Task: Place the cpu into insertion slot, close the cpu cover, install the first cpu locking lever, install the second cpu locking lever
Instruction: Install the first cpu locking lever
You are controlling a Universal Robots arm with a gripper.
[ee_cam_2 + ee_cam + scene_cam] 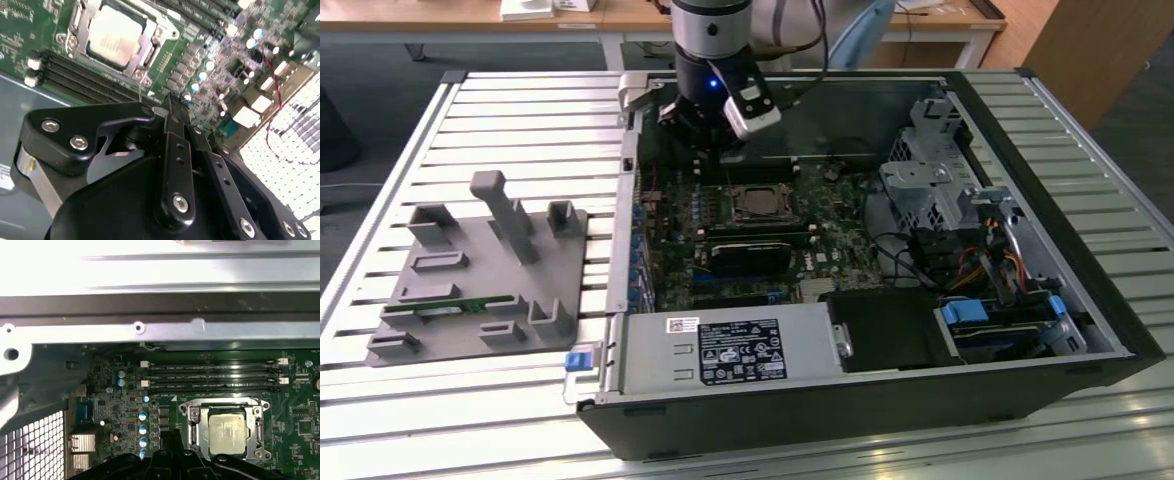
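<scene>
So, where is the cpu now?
In the first wrist view the cpu sits in the insertion slot, beside the long black memory slots; in the exterior view, left of the case's middle.

One cpu (pixel 227 432); one cpu cover (pixel 199 430) — one pincer (pixel 172 101)

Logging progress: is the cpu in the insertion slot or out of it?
In. In both wrist views the cpu lies flat inside the insertion slot, its pale top framed by the silver metal rim.

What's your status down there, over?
Shut gripper, empty, over motherboard. Seated cpu in insertion slot, cpu cover down. Nothing in the way.
</scene>
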